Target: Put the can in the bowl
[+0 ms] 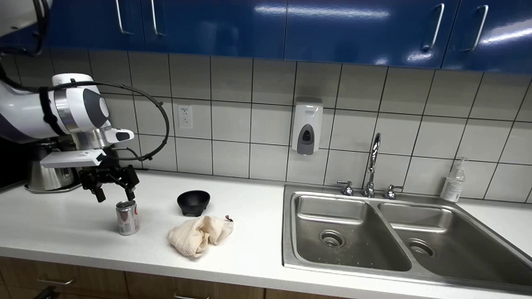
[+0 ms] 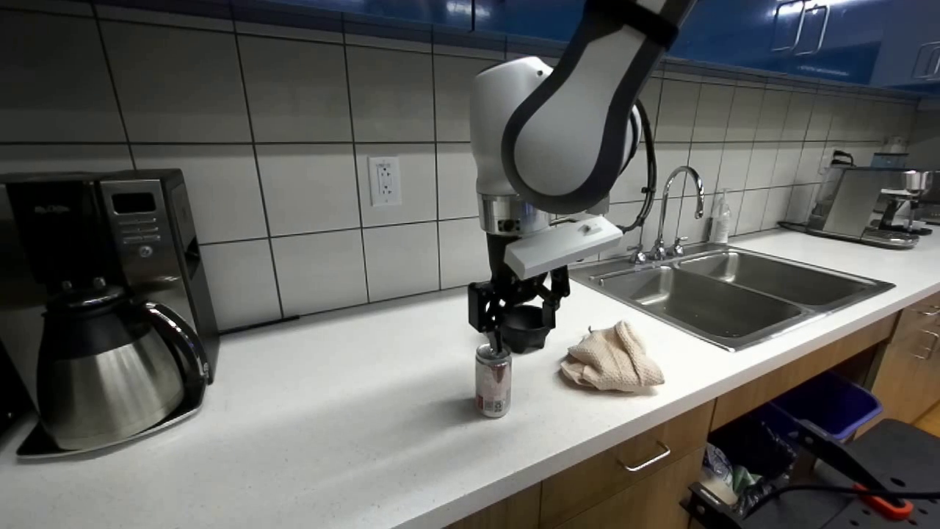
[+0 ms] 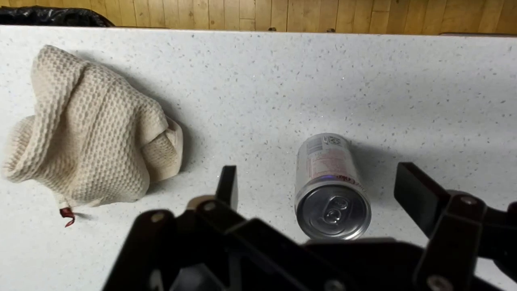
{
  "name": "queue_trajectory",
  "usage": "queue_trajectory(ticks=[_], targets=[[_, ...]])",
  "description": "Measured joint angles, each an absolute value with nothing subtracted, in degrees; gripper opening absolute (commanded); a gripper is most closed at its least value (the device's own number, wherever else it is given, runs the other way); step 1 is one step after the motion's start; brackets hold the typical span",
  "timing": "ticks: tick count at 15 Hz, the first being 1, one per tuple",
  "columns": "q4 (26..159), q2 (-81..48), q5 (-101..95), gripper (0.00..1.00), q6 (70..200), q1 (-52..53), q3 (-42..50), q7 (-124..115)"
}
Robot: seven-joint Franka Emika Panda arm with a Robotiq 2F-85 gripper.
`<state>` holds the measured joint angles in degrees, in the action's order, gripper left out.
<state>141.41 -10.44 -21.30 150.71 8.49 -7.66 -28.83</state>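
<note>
Wrist view: one can [image 3: 331, 188], upright, below my gripper [image 3: 319, 184], jaws spread; I should centre them over it, descend straight until they flank it, then squeeze gently.

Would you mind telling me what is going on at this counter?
A white-and-grey robot arm has its open black end effector near the top of a silver cylindrical metal can, which stands upright on the white countertop, not yet gripped. The can is meant for the small round black bowl, which sits nearby, close to a crumpled beige textured cloth. So the transfer itself has not been made yet.
</note>
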Motion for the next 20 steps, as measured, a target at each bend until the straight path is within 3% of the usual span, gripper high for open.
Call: queue_trajectory(ticks=[20], targets=[[129.5, -25.1, -21.9, 1.0, 150.7, 19.7, 2.5, -30.8]])
